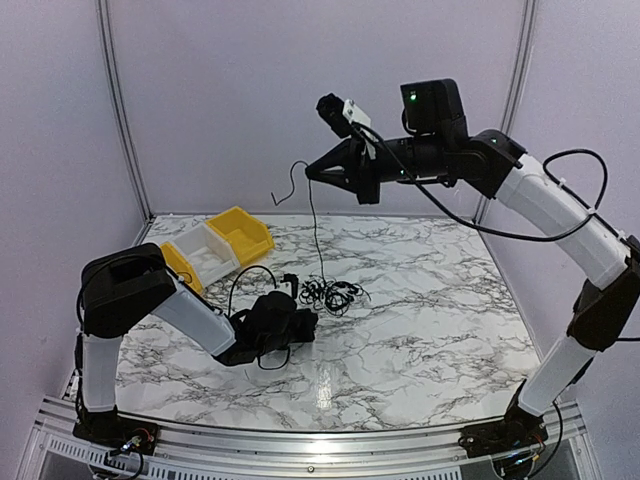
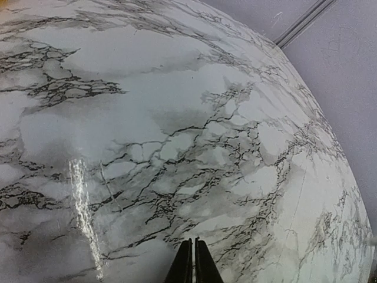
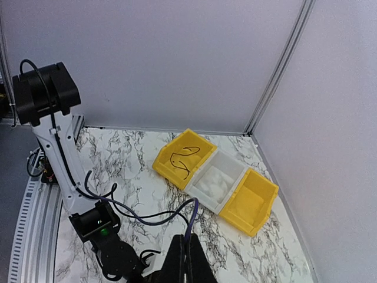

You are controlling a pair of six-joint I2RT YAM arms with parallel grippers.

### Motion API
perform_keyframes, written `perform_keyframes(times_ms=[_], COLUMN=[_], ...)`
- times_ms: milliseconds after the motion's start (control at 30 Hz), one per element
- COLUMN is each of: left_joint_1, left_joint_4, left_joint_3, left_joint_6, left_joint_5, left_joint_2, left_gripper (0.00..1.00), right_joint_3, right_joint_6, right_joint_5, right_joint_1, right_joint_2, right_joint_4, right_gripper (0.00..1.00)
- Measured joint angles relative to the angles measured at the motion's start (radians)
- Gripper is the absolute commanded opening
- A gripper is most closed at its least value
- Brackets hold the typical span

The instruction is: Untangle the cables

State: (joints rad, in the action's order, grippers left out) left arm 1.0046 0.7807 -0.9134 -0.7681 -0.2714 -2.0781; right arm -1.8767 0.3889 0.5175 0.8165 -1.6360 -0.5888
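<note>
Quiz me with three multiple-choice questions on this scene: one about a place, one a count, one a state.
1. Where is the clump? A on the table B in a bin C on the left arm
2. How many bins? A two B three C four
3. The right gripper is A open B shut on a cable C down on the table
Answers: 1 A, it lies on the marble; 2 B, yellow, white, yellow in a row; 3 B, the cable hangs from its closed tips.
</note>
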Motion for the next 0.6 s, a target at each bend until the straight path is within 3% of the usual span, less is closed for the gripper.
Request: perform_keyframes(times_ms=[200,300,433,600], left_joint_1=[0.008,0.01,0.017,0.031], left_joint_4=[0.013,0.017,-0.003,-0.072], left_joint_3=[0.009,0.056,0.217,0.38], left_joint_6=[0.009,0.014,0.005,-0.011], left_joint_5=[-0.003,-0.008,-0.024,-0.064], left_joint_2=[-0.014,0.017,0.163,0.449], left_gripper=[0.03,0.18,0.37,0.46], right_joint_3=[-0.146,-0.146,-0.002,0.235], right_joint_6=[0.0,0.001,0.008,0.024], right_joint_5=[0.021,0.024,0.02,0.009], right_joint_1=[0.0,0.0,0.0,0.0], right_joint_2=[0.003,0.018,0.08,0.116], right_joint_4=[-0.044,-0.056,-0.033,-0.002], right_gripper=[0.0,0.0,0.0,0.0])
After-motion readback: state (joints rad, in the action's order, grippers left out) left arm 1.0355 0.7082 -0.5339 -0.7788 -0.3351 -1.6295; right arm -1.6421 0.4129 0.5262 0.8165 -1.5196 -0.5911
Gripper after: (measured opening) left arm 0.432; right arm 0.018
